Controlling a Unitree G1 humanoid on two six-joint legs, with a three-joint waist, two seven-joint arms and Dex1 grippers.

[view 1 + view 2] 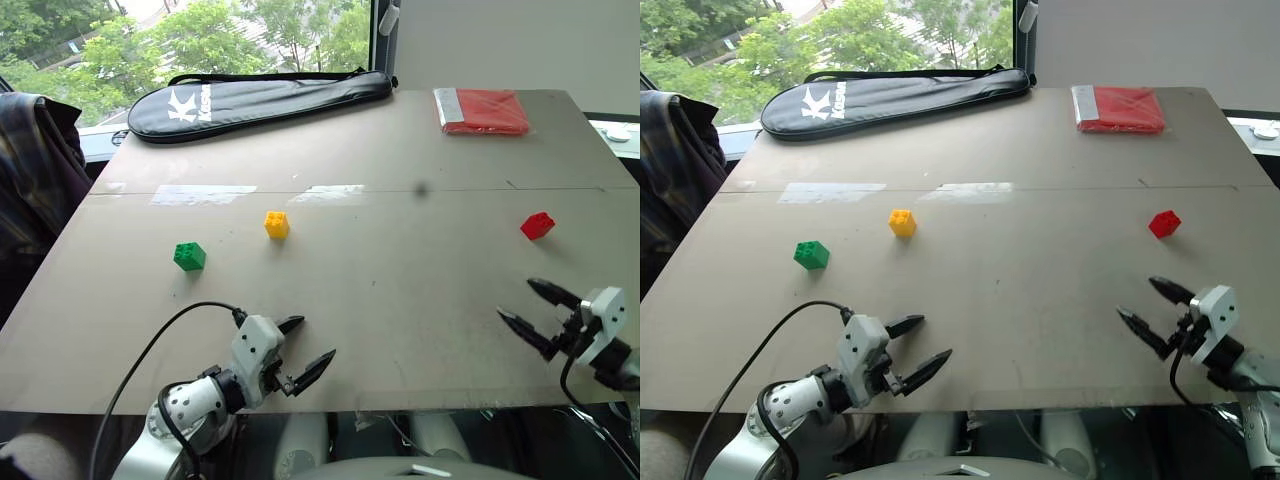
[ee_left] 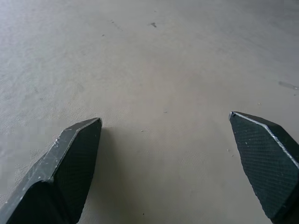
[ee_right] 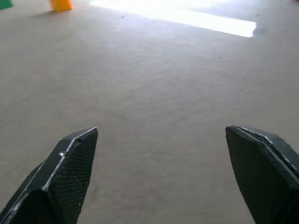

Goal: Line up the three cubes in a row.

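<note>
Three studded cubes lie apart on the grey table (image 1: 400, 280): a green cube (image 1: 189, 256) at the left, a yellow cube (image 1: 277, 224) a little right of it and farther back, and a red cube (image 1: 537, 225) far to the right. My left gripper (image 1: 311, 346) hovers open near the front edge, in front of the green and yellow cubes, holding nothing. At the front right my right gripper (image 1: 528, 304) is open and empty, in front of the red cube. In the right wrist view the yellow cube (image 3: 61, 4) and a green cube's corner (image 3: 5, 4) lie far beyond the fingers.
A black racket bag (image 1: 260, 100) lies along the table's back left edge. A flat red packet (image 1: 482, 111) sits at the back right. A plaid garment (image 1: 35, 160) hangs beside the table's left side.
</note>
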